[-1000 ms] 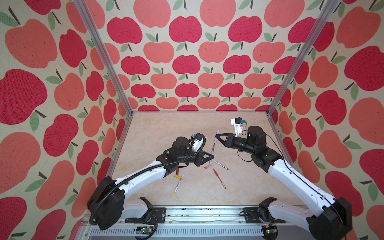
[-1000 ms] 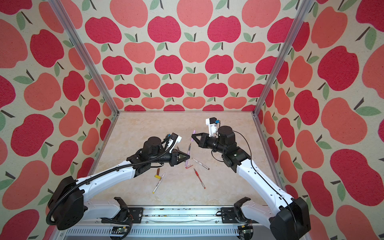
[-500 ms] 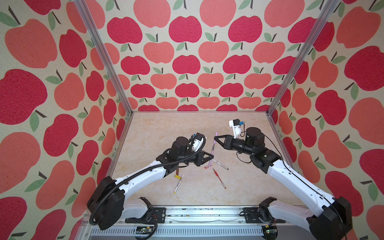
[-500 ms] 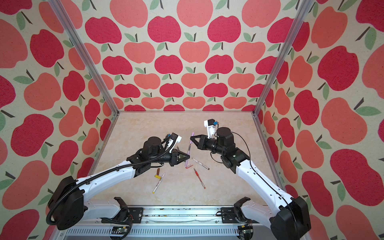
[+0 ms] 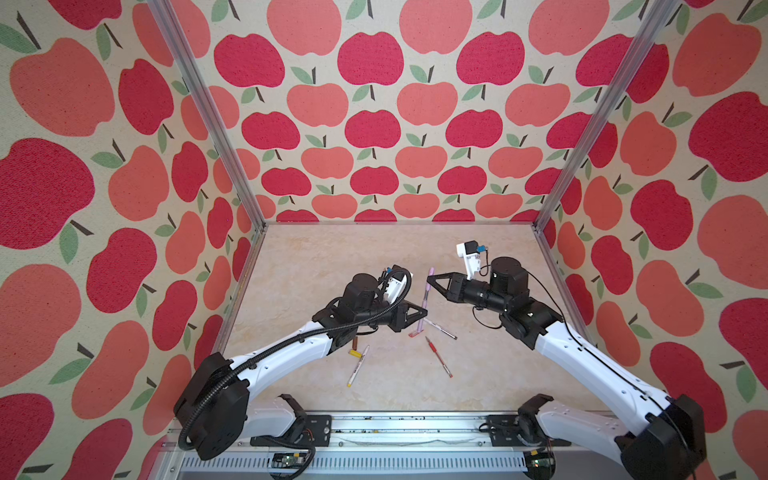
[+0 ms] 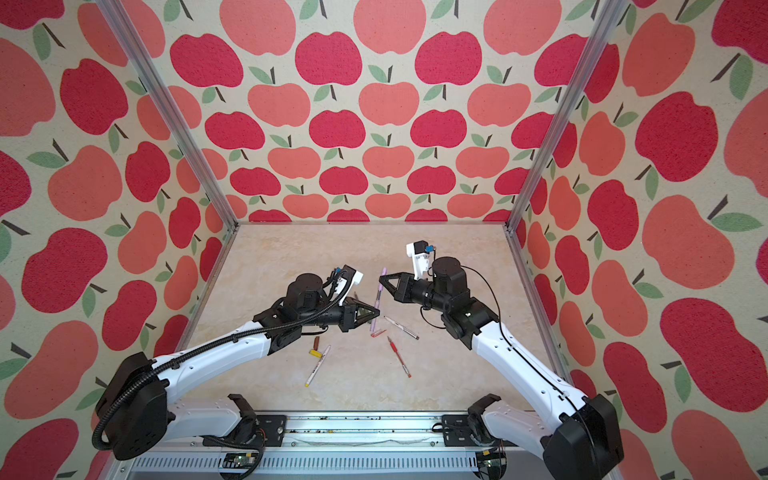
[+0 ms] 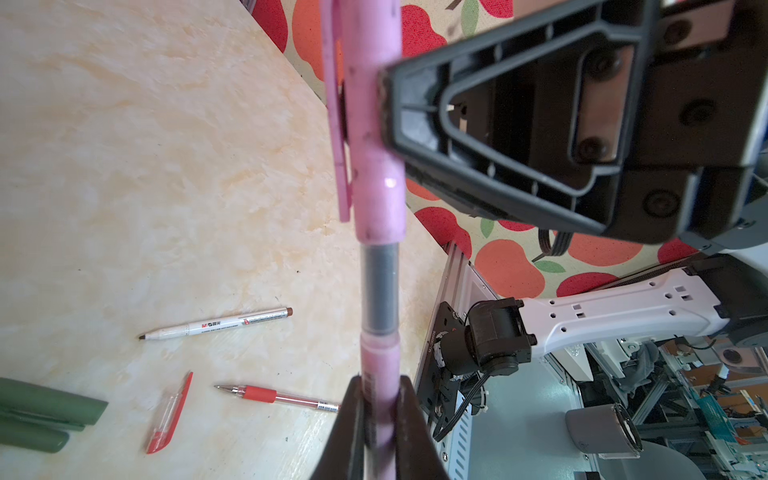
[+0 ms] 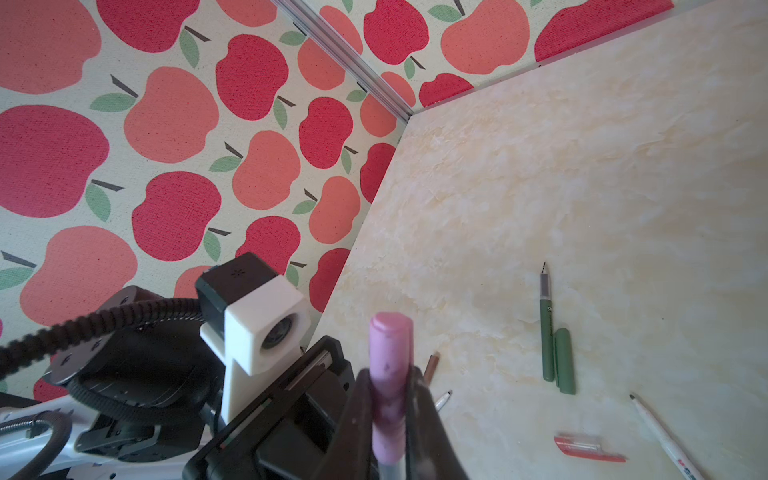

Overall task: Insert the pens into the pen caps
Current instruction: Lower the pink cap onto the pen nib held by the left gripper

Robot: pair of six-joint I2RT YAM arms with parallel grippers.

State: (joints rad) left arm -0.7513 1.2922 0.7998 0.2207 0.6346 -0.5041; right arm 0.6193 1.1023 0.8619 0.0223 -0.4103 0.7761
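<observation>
Lilac pen (image 7: pixel 379 357) tip hidden in cap (image 7: pixel 378 199)

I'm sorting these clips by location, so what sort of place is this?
Probably a robotics lab test cell: apple-print panels on an aluminium frame box in the tabletop, robot arms bolt to a rail, and workshop equipment shows beyond.

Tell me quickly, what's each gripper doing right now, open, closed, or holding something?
Left gripper: shut on the slim lilac plastic pen.
Right gripper: shut on the short lilac plastic pen cap.
</observation>
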